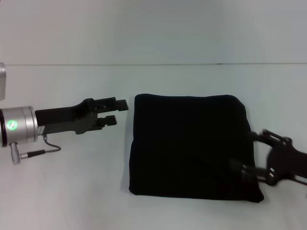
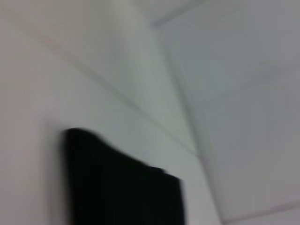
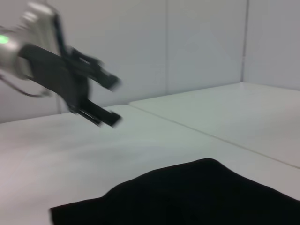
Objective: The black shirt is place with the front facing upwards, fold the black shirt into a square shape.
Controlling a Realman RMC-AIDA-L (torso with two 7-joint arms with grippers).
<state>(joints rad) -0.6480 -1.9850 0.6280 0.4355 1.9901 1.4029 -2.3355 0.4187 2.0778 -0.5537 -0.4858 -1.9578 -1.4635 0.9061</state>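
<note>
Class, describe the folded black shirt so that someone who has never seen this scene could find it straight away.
Start from the white table in front of the robot. Between the left end effector, hanging open just off its left edge, and the right end effector at its right edge, lies the black shirt. It is the only cloth there: a plain, dark, roughly square folded block, showing no lettering.
</note>
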